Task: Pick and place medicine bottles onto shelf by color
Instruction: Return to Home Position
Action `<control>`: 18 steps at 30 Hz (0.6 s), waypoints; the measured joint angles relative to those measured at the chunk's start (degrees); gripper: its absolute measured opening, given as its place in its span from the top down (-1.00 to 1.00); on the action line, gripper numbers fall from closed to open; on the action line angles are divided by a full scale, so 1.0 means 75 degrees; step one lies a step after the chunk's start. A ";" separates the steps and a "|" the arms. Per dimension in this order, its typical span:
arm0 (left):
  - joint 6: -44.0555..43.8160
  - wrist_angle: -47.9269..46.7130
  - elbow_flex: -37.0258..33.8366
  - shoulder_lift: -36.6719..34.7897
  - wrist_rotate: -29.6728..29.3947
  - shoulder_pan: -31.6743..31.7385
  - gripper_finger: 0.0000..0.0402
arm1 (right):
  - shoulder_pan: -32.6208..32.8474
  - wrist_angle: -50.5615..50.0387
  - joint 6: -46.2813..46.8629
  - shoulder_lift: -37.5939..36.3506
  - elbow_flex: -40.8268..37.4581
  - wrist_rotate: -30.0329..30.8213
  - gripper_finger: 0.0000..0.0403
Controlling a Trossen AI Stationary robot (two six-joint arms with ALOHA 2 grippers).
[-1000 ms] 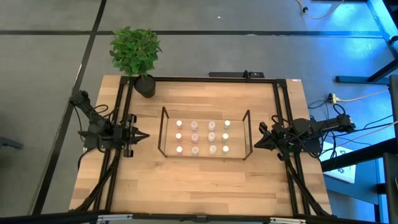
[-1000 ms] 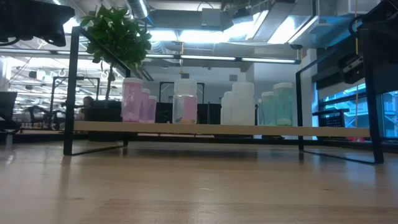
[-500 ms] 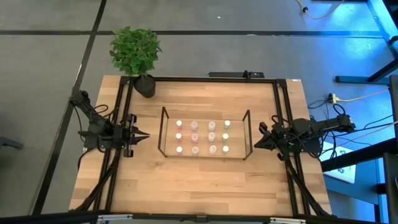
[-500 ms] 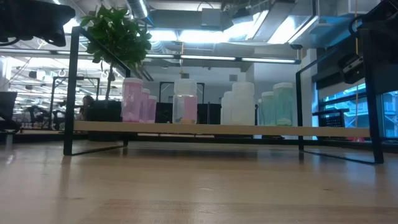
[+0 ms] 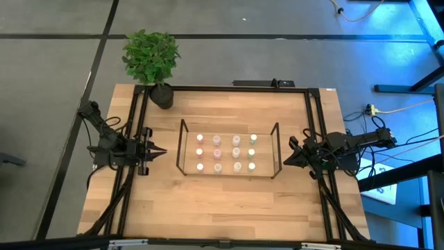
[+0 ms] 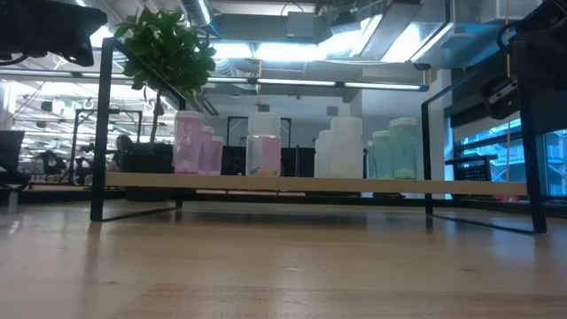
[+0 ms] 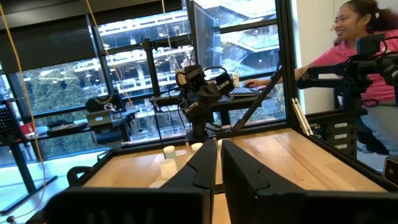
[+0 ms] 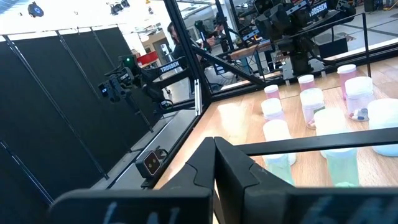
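1. Fingers of the left gripper (image 5: 158,151) are pressed together and hold nothing; it sits at the table's left edge.
2. Fingers of the right gripper (image 5: 288,158) are likewise pressed together and empty, at the right edge.
3. The bottles (image 5: 217,153): twelve, small, whitish tops, upright, in four columns of three (pink, pale pink, clear, green).
4. All of them stand on the shelf (image 5: 182,147), mid-table (image 5: 229,205), between the grippers and apart from both.

Pink, clear and green medicine bottles (image 5: 218,153), black-rod shelf (image 5: 191,149), green plant (image 5: 150,55)

Medicine bottles (image 5: 226,153) on shelf (image 5: 266,154), table (image 5: 229,205) centre; plant (image 5: 150,55) far-left corner.
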 joint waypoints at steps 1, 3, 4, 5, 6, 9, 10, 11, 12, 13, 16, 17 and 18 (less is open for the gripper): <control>0.0003 0.0001 0.0000 -0.0001 0.0000 0.0000 0.93 | 0.0002 0.0000 0.0000 0.0000 0.0000 0.0000 0.95; 0.0003 -0.0002 0.0000 -0.0001 0.0003 -0.0003 0.94 | 0.0001 0.0001 0.0000 0.0000 0.0000 0.0000 0.95; 0.0003 0.0000 0.0000 -0.0001 0.0000 0.0000 0.95 | 0.0000 0.0001 0.0000 0.0000 0.0000 0.0000 0.95; 0.0003 -0.0002 0.0000 0.0002 0.0000 -0.0003 0.96 | 0.0000 0.0003 0.0000 0.0000 0.0000 0.0000 0.95; 0.0003 -0.0002 0.0000 -0.0001 0.0000 0.0000 0.97 | 0.0002 0.0003 0.0000 0.0000 0.0000 0.0000 0.95; 0.0003 0.0000 0.0000 0.0001 0.0000 -0.0002 0.99 | 0.0000 0.0001 0.0000 0.0000 0.0000 0.0000 0.95; 0.0003 0.0001 0.0000 0.0000 0.0000 -0.0001 0.99 | 0.0002 0.0001 0.0000 0.0000 0.0000 0.0000 0.95; 0.0003 -0.0002 0.0000 0.0001 0.0001 0.0000 1.00 | 0.0001 0.0002 0.0000 0.0000 0.0000 0.0000 0.95; 0.0003 -0.0002 0.0000 -0.0001 0.0000 0.0000 1.00 | 0.0002 0.0001 0.0000 0.0000 0.0000 0.0000 0.95; 0.0003 0.0001 0.0000 -0.0001 0.0000 0.0000 0.99 | 0.0002 0.0001 0.0000 0.0000 0.0000 0.0000 0.95; 0.0003 -0.0002 0.0000 -0.0001 0.0001 0.0000 0.97 | 0.0002 0.0002 0.0000 0.0000 0.0000 0.0000 0.95; 0.0003 -0.0001 0.0000 0.0001 0.0001 0.0000 0.95 | 0.0002 0.0000 0.0000 0.0000 0.0000 0.0000 0.95; 0.0003 0.0000 0.0000 0.0000 0.0000 0.0000 0.94 | 0.0002 0.0003 0.0000 0.0000 0.0000 0.0000 0.95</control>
